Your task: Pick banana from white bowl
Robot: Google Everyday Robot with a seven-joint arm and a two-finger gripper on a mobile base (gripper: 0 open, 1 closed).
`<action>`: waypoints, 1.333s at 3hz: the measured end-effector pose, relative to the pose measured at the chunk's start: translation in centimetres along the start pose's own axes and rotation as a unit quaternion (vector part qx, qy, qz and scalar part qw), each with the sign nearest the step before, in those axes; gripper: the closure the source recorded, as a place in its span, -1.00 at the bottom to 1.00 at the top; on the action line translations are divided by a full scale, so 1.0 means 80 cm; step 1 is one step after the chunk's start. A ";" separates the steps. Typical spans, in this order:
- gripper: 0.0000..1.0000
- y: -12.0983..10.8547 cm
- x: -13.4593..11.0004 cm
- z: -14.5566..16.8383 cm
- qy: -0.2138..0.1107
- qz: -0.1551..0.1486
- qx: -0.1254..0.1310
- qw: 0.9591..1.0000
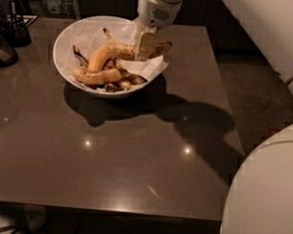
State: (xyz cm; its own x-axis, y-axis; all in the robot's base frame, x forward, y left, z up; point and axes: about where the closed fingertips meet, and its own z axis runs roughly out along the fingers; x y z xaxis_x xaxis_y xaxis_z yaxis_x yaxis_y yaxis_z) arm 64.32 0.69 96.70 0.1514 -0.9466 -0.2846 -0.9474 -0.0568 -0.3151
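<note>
The white bowl [62, 48] stands at the back left of the dark table, lined with crinkled white paper. The speckled banana [121, 49] is held up off the pile, its dark tip [164, 46] sticking out over the bowl's right rim. My gripper [147, 45] comes down from above and is shut on this banana near its right end. A smooth orange-yellow banana [97, 58] and a plainer yellow curved banana [92, 77] lie below it in the bowl, among dark brown pieces.
A dark holder [17, 30] and a black object [1, 50] stand at the table's left edge. Bottles [51, 0] stand behind the table. My white body [264, 190] fills the lower right. The floor [263, 89] lies to the right of the table.
</note>
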 end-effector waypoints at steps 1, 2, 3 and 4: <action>1.00 0.008 -0.005 -0.007 -0.001 -0.003 0.006 1.000; 1.00 0.031 -0.019 -0.027 -0.010 0.001 0.021 1.000; 1.00 0.083 -0.038 -0.039 -0.023 0.008 0.016 1.000; 1.00 0.147 -0.073 -0.047 -0.065 0.010 -0.005 0.998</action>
State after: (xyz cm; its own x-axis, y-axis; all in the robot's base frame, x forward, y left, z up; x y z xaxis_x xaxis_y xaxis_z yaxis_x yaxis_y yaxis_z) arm 51.27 4.34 98.03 0.1667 -0.8983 -0.4066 -0.9532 -0.0413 -0.2996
